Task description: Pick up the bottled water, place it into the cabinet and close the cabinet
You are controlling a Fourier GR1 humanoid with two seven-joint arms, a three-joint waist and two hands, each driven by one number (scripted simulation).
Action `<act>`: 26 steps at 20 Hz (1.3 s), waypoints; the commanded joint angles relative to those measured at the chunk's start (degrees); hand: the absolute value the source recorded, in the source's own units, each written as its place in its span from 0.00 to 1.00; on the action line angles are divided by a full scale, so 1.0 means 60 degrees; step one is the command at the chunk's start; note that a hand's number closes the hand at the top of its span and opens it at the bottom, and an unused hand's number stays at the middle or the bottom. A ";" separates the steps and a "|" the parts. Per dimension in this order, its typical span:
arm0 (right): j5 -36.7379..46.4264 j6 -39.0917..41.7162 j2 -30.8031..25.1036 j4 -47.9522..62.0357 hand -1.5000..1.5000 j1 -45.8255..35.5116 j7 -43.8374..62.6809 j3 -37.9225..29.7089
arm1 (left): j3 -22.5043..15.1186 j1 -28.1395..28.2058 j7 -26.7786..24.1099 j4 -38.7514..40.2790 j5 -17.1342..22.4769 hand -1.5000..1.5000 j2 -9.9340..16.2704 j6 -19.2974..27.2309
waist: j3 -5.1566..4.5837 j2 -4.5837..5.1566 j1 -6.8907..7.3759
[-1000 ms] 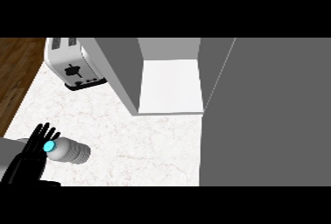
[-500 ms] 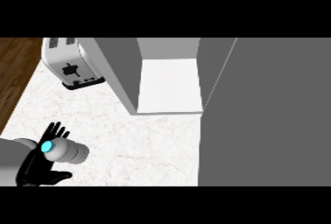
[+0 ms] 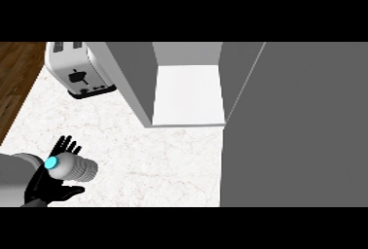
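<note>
The bottled water (image 3: 74,167) is a clear ribbed bottle with a cyan cap, at the lower left of the white marble counter (image 3: 158,155). My left hand (image 3: 45,187) is right at it. Its straight, spread fingers (image 3: 64,144) stick up behind the bottle and its thumb (image 3: 68,192) reaches out below it, so the hand is open around the bottle. The bottle hides the palm's middle. The grey cabinet (image 3: 133,73) stands open at the back, showing its white shelf floor (image 3: 188,95). My right hand does not show.
The cabinet's large grey door (image 3: 295,126) fills the right side of the view. A white toaster (image 3: 78,68) stands at the back left beside the cabinet wall. The counter's left edge borders a wooden floor (image 3: 16,78).
My left forearm has come in further from the lower left. The fingers have risen behind the bottle and the thumb has come under it. The bottle has stayed in place.
</note>
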 commanded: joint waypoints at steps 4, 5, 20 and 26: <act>0.0331 0.0076 0.0130 0.0026 0.00 0.0329 -0.0225 0.0352 | 0.0020 -0.0534 -0.0285 0.0923 0.0289 0.00 -0.0101 -0.1424 | -0.0048 0.0014 -0.0077; -0.0204 0.0123 -0.0096 0.0313 0.00 -0.0322 -0.0005 -0.0154 | -0.0062 -0.0461 -0.0441 0.1056 0.0168 0.00 0.0034 -0.1494 | -0.0048 0.0038 -0.0021; 0.0279 -0.0439 0.0210 0.0532 0.00 -0.0585 0.0121 0.0407 | -0.0789 -0.0576 -0.0585 0.0344 0.0100 1.00 -0.0894 -0.1968 | -0.0046 0.0026 0.0051; 0.0081 -0.0245 0.0049 0.0486 0.00 -0.0468 0.0059 0.0104 | -0.0730 -0.0500 -0.0442 0.0225 0.0452 1.00 -0.1019 -0.1909 | -0.0027 -0.0007 0.0096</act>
